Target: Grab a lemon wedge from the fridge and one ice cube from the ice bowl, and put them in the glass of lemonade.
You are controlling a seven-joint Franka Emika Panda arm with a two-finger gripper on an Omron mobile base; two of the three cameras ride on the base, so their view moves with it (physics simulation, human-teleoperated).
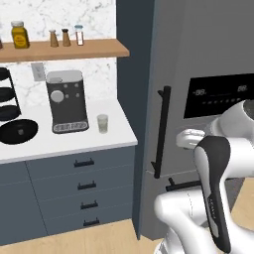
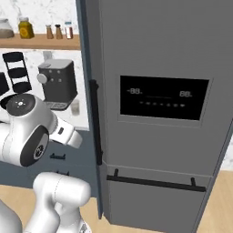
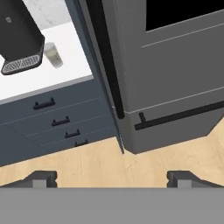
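The fridge (image 1: 208, 54) (image 2: 154, 54) (image 3: 175, 65) is a tall dark grey appliance with a black display panel, and its doors are shut. A black bar handle (image 1: 161, 131) (image 2: 95, 123) (image 3: 107, 65) runs down its left edge. The glass of lemonade (image 1: 102, 123) (image 2: 74, 107) (image 3: 53, 55) stands on the white counter beside the coffee machine. My gripper (image 3: 112, 179) is open and empty. It hangs in front of the fridge's lower left corner and looks down at the floor. The lemon wedge is hidden, and the ice bowl and ice cube are out of view.
A black coffee machine (image 1: 67, 101) and a black round plate (image 1: 19, 130) sit on the white counter (image 1: 59, 146). Dark blue drawers (image 1: 82, 186) lie below it. A wooden shelf (image 1: 64, 48) above holds an amber jar and shakers. Wood floor (image 3: 131, 166) lies below the hand.
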